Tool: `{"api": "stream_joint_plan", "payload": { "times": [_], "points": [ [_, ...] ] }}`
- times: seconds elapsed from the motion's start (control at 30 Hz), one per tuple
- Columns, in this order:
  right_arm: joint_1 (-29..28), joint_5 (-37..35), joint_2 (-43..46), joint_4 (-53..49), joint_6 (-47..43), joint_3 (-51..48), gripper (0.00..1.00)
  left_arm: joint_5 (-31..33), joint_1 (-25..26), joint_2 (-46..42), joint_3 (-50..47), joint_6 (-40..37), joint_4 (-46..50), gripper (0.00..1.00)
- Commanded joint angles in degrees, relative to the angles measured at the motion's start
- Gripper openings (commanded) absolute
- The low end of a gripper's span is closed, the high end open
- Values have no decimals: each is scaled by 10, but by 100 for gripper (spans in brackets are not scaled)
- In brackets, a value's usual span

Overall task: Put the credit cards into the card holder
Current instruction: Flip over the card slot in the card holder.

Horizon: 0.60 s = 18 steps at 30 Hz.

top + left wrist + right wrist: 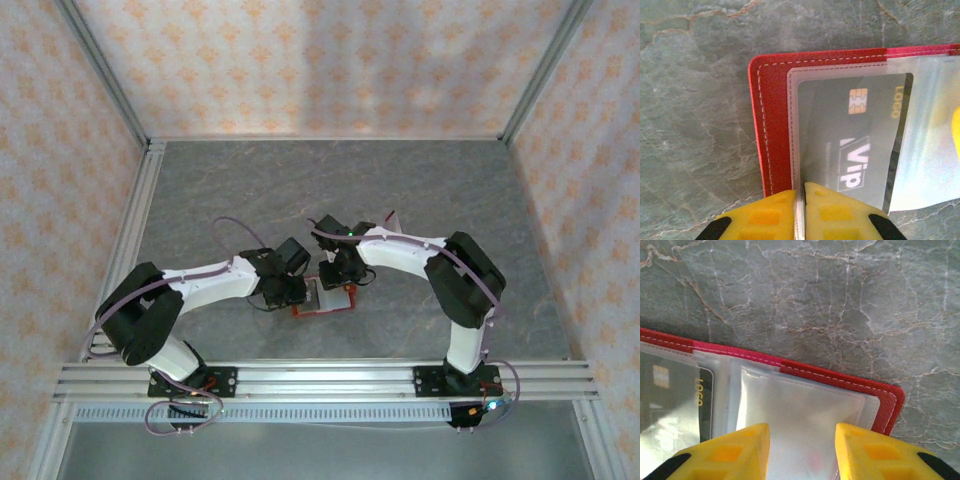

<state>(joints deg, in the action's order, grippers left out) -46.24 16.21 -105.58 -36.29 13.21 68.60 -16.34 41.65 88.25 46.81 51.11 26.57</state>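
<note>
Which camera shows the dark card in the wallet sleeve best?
Left wrist: the card lies close up inside the card holder's clear sleeve, chip and VIP print readable. Right wrist catches one end of it at the frame's left edge. Top external shows the holder small and distant; the card can't be made out.

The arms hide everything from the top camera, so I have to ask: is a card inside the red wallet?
Observer: Yes. On the left wrist camera a dark card with a gold chip lies under a clear sleeve of the red wallet.
Operator: Is the left gripper holding it?
Observer: The left gripper is shut at the card's near edge; whether it pinches card or sleeve, I can't tell.
</note>
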Motion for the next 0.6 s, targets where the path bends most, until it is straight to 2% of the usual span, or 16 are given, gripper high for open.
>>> {"api": "stream_joint_plan", "payload": {
  "times": [0.0,0.27,0.37,0.57],
  "points": [
    [-6,-27,-18,15,2,-29,40,0,6,7,2,10,-11,12],
    [-9,-33,-20,39,27,-72,31,-1,6,15,-12,7,-18,12],
    [-9,-33,-3,35,31,-74,23,-1,6,19,-18,8,-25,12],
    [-9,-28,36,31,43,-72,2,-1,10,28,-32,13,-39,12]
  ]
}}
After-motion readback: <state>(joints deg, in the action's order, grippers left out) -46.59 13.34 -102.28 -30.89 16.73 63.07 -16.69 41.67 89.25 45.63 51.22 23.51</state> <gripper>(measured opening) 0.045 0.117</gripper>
